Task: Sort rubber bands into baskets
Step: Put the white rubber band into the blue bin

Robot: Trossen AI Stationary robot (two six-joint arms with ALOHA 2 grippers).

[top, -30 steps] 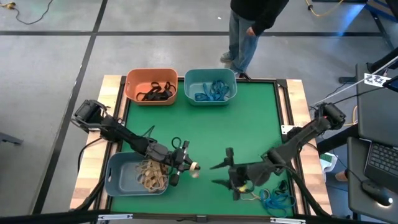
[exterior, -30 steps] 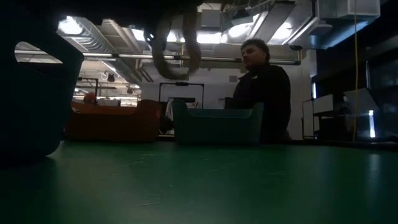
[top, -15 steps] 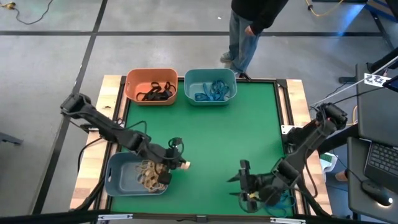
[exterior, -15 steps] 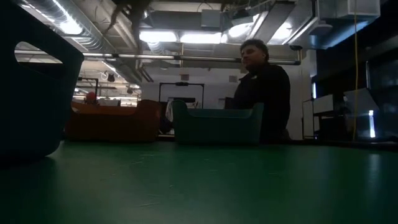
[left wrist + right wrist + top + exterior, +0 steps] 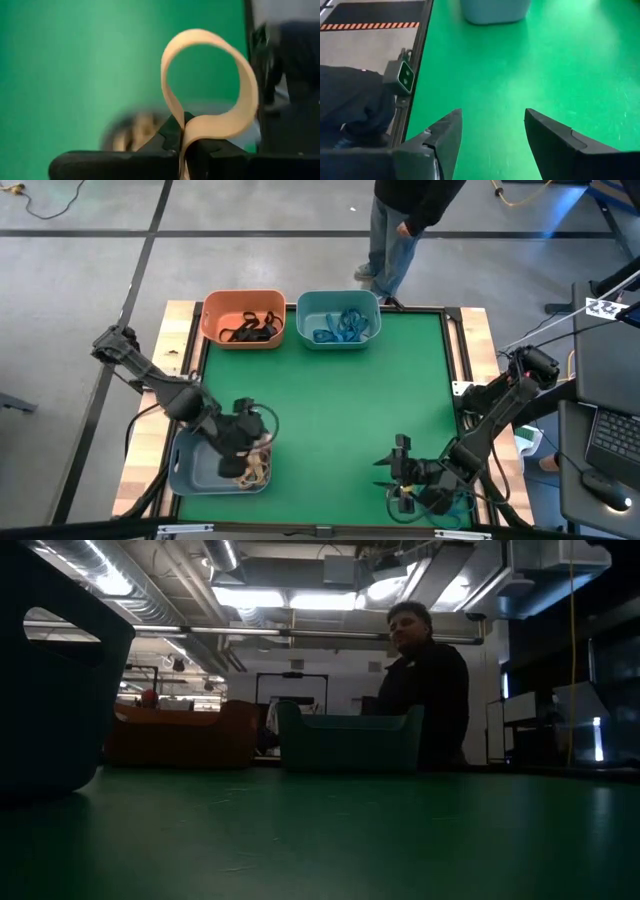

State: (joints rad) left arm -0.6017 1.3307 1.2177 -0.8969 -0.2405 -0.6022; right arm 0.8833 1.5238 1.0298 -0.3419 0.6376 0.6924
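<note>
Pincers of my left gripper [image 5: 182, 145] clamp a tan rubber band [image 5: 210, 100] above the grey-blue plastic basket [image 5: 190, 470]; my right gripper [image 5: 492, 135] gapes empty. Orange basket [image 5: 215, 315] and teal basket [image 5: 310, 310] hold bands; loose blue-teal bands [image 5: 455, 505] remain.

The left hand [image 5: 243, 452], closed on a tan rubber band [image 5: 210, 100], has been drawn back from over the green worktop [image 5: 340, 400] to above the grey-blue basket [image 5: 190, 470]. The right hand [image 5: 400, 477], fingers apart, has been carried toward the worktop's near edge beside the loose bands [image 5: 452, 502].
</note>
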